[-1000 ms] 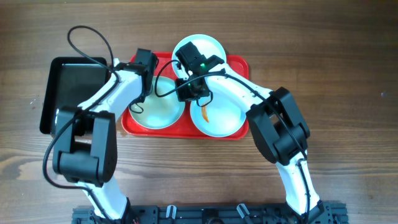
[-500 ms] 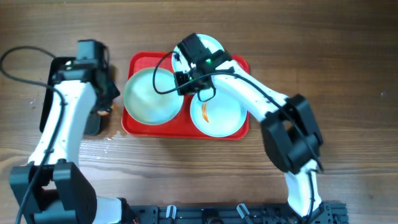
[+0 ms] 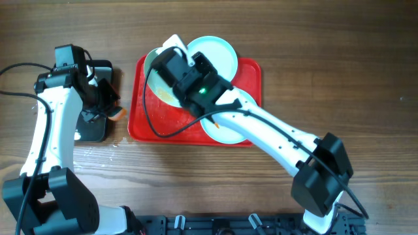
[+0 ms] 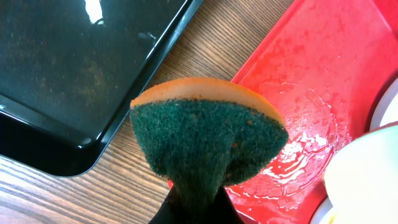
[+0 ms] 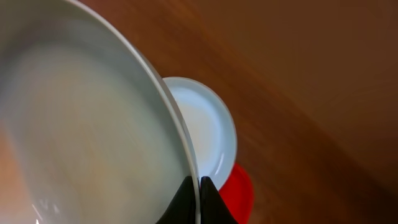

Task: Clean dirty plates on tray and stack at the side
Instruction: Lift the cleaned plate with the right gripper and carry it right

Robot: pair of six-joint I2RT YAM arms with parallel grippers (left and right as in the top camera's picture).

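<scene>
My right gripper is shut on the rim of a pale plate and holds it raised and tilted over the left half of the red tray. In the right wrist view the rim sits between my fingers, and the plate fills the left side. A second plate lies at the tray's back and also shows in the right wrist view. A third plate with an orange smear lies front right. My left gripper is shut on a green and orange sponge left of the tray.
A black tray lies left of the red tray and shows in the left wrist view. The red tray's floor is wet. Small water drops sit on the wood by its front left corner.
My left arm swung left off the red tray with the sponge, to the black tray's edge. My right gripper took the left plate by its rim and lifted and tilted it.
</scene>
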